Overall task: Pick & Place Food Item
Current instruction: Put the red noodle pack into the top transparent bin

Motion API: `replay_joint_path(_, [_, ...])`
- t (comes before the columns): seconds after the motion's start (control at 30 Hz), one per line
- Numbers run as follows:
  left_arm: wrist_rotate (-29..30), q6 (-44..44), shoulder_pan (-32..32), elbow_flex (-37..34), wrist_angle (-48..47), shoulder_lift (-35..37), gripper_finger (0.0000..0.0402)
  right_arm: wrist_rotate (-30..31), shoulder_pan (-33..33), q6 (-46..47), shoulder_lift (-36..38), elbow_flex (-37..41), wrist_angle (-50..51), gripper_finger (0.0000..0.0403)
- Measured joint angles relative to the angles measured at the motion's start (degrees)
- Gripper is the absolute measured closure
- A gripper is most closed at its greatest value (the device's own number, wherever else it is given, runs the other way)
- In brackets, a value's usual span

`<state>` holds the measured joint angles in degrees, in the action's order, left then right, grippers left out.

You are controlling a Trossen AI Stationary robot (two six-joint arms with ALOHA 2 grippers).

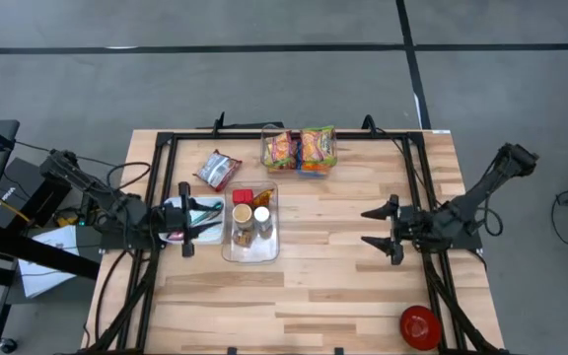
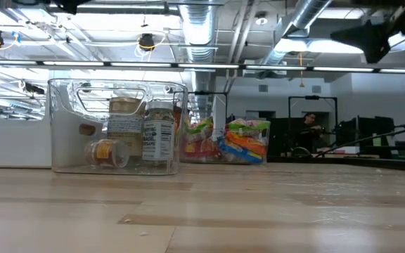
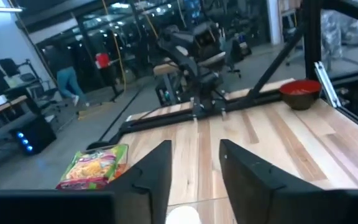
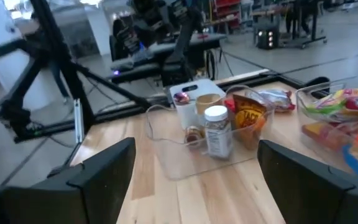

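Food items sit in two clusters on the pale wooden slatted table, and which one the task means cannot be told. Largest is the clear rectangular plastic bin at the table's middle-left, holding a white-lidded glass spice jar, a taller tan-lidded jar, a small jar lying on its side and an orange snack bag; grouping them there keeps them together and within both arms' reach. At the far edge a second clear tub holds bright orange-and-green snack packets. A silver-and-red foil pouch lies loose on the boards, far-left of the bin. A small red bowl waits at the near right corner, probably the drop spot.

The left gripper hovers just left of the bin, fingers partly closed and empty. The right gripper hangs well right of the bin, jaws wide apart, holding nothing, pointed at the bin as if ready to approach.
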<state>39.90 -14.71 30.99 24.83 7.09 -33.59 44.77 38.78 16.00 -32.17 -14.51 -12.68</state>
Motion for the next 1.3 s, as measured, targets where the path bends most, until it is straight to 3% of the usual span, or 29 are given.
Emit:
replay_joint_path(0.23, [-11.04,-0.93,-8.30,-4.33,4.11,3.80,0.0342,-4.76,-5.77,-0.85,1.99,4.76,-5.13,0.0072])
replay_joint_path(0.43, [-16.40,1.92,-17.04,-8.62,1.80,9.26,0.0397,-10.23,-10.73,-0.98,1.28,5.03,-5.05,0.0072])
replay_joint_path(0.53, [-16.60,3.60,-19.73,-11.99,1.16,14.64,0.0396,-12.09,-11.87,-0.98,1.06,5.03,-4.77,0.0072])
replay_joint_path(0.67, [-22.44,4.38,-21.02,-16.00,1.05,23.11,0.0395,-12.33,-12.22,-0.98,1.06,5.03,-4.66,0.0072])
replay_joint_path(0.87, [-26.60,4.70,-23.13,-20.18,-1.38,33.47,0.0400,-12.39,-12.19,-0.97,1.06,5.03,-4.64,0.0072])
replay_joint_path(1.0, [-28.99,5.87,-25.52,-20.23,-2.10,33.12,0.0399,-12.40,-12.19,-0.96,1.06,5.03,-4.56,0.0072])
replay_joint_path(1.3, [-42.17,9.32,-35.14,-24.45,2.33,33.56,0.0396,-12.43,-12.19,-1.02,1.06,5.01,-4.48,0.0072])
